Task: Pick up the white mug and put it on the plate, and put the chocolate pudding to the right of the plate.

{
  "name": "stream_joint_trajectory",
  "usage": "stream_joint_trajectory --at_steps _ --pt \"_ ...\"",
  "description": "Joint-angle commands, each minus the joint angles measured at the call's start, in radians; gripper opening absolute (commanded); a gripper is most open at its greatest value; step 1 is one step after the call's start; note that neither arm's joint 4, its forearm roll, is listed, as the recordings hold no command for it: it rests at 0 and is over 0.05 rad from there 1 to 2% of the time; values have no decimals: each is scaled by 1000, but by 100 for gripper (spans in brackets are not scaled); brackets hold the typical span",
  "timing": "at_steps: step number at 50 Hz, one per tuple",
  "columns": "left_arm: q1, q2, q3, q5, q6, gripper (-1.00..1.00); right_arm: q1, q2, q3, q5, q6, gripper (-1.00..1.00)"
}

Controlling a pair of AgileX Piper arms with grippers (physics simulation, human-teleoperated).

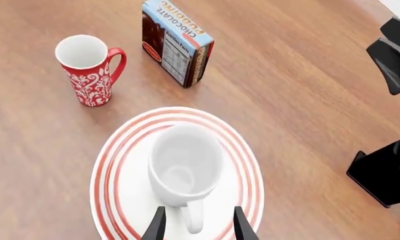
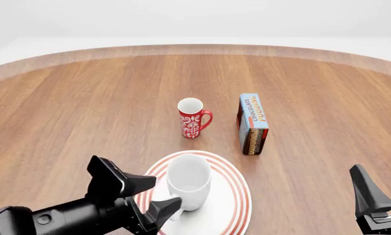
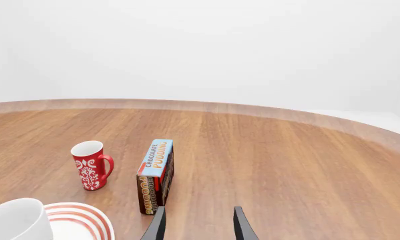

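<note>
The mug (image 2: 189,181) is seen standing upright on the plate (image 2: 238,205), its handle turned toward the near side, so that half of the task is judged done. The left gripper (image 1: 198,226) is seen with its fingers apart on either side of the handle, and no contact with it can be made out. A straight retreat toward the near side, clear of the handle, would be advised so that the mug is not dragged or tipped.

The pudding (image 2: 253,123) stands on a narrow side beyond the plate, a little to the right, near the red mug (image 2: 193,117) but apart from it. It has not yet been placed to the right of the plate. The right gripper (image 3: 198,224) is held open, low at the near right, aimed at the bare table just right of the carton and well apart from it. The carton is best taken across its narrow width, with the fingers squared to its long faces, and set down on the bare table (image 2: 312,161) right of the plate without the rim being touched.

The mug is seen empty; the red mug also appears empty. Nothing but the mug rests on the plate.
</note>
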Motion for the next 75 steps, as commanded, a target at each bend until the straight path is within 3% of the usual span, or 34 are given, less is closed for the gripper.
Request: stream_joint_trajectory --at_steps 1,14,24,34,41,49,54,59,62,64,67,75 --pt "12 -77 -43 102 44 100 0 0 0 0 0 100" --pt "157 -288 -148 360 217 100 0 0 0 0 0 100" --pt "242 -396 -174 448 278 100 1 0 0 0 0 100" --pt "398 -582 -152 500 312 100 0 0 0 0 0 100" --pt "475 -657 -140 505 323 100 0 0 0 0 0 100" --pt "625 -807 -120 517 353 100 5 0 0 -2 -2 100" --pt "700 -855 -84 497 336 100 5 0 0 -1 -1 100" --pt "777 -898 -72 487 363 100 6 0 0 -1 -1 100" --pt "844 -900 -27 452 423 100 6 0 0 -1 -1 100" --pt "879 -934 -5 442 365 100 5 0 0 0 0 100" --pt "911 -938 18 424 386 100 5 0 0 0 1 100" --pt "1012 -975 82 377 361 100 6 0 0 0 2 100"
